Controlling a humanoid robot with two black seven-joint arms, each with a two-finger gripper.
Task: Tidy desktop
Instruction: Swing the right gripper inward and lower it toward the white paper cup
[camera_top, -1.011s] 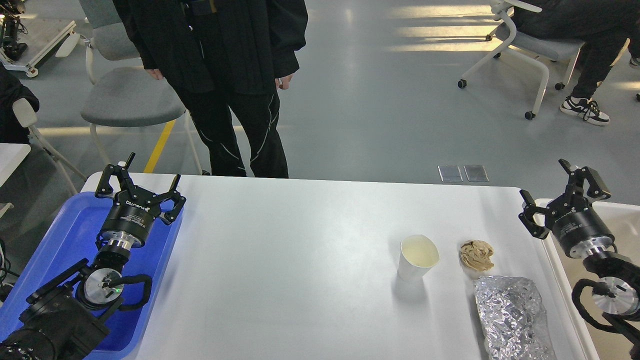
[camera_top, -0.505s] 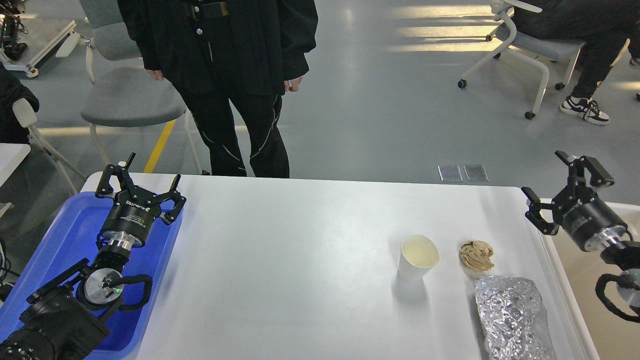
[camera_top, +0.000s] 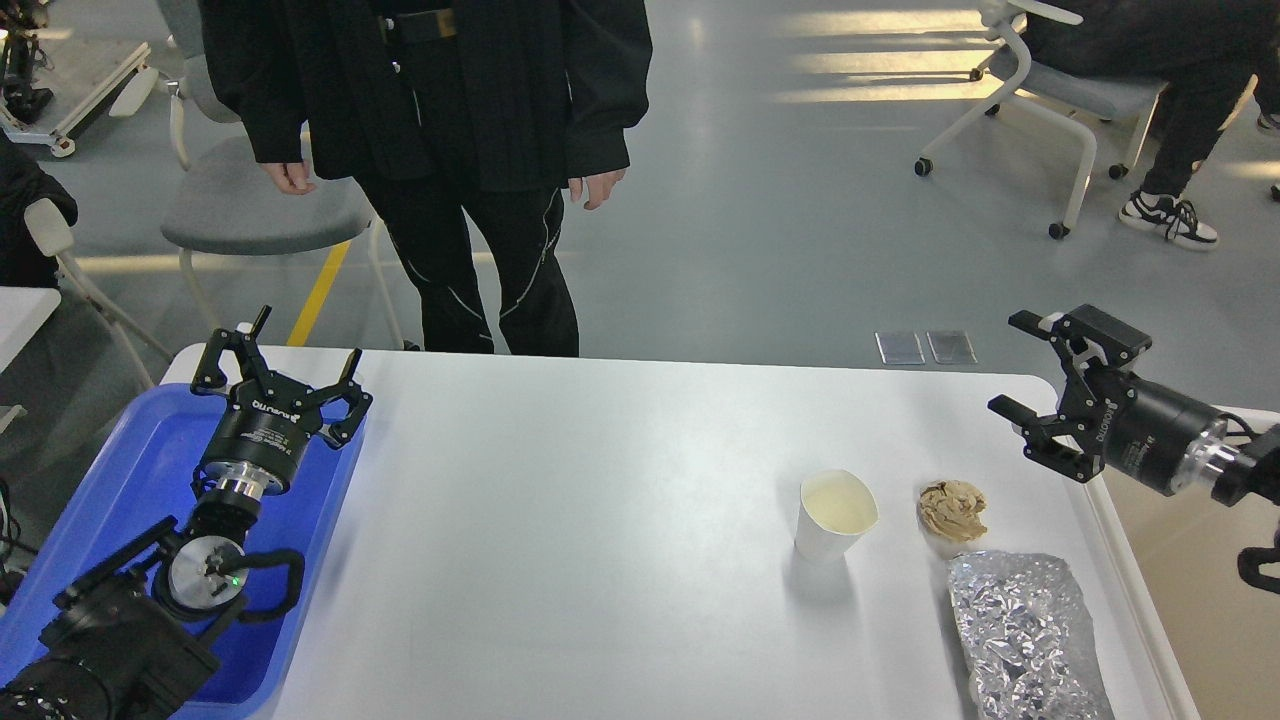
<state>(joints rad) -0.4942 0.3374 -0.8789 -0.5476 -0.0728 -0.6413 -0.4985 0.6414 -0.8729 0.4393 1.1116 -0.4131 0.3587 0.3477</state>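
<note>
A: Head view first: where is the desktop, and what sits on it?

B: The desktop fills the middle of the view, white and mostly bare. Toward its right side stands a white paper cup, upright and open-topped. Just beside it to the right lies a crumpled brown paper wad, and nearer the front right edge a crinkled foil packet, close to the wad but seemingly apart from it.

A: And outward from there?

B: A blue tray lies along the left edge, a cream bin along the right. A person in black stands beyond the far edge.

A: What has changed in the last second?

B: Only the right arm. The right gripper pointed upward over the bin's edge a second ago; now it has swung round to point leftward, over the desktop's right far corner, fingers spread wide and holding nothing. The left gripper has not moved: it hovers over the tray's far end, fingers splayed, empty.

A: Meaning for the tidying?

B: Nothing is cleared yet. I judge the right arm is turning toward the litter, likely the wad or cup, which lie nearest it, with the bin close by for the drop
</note>
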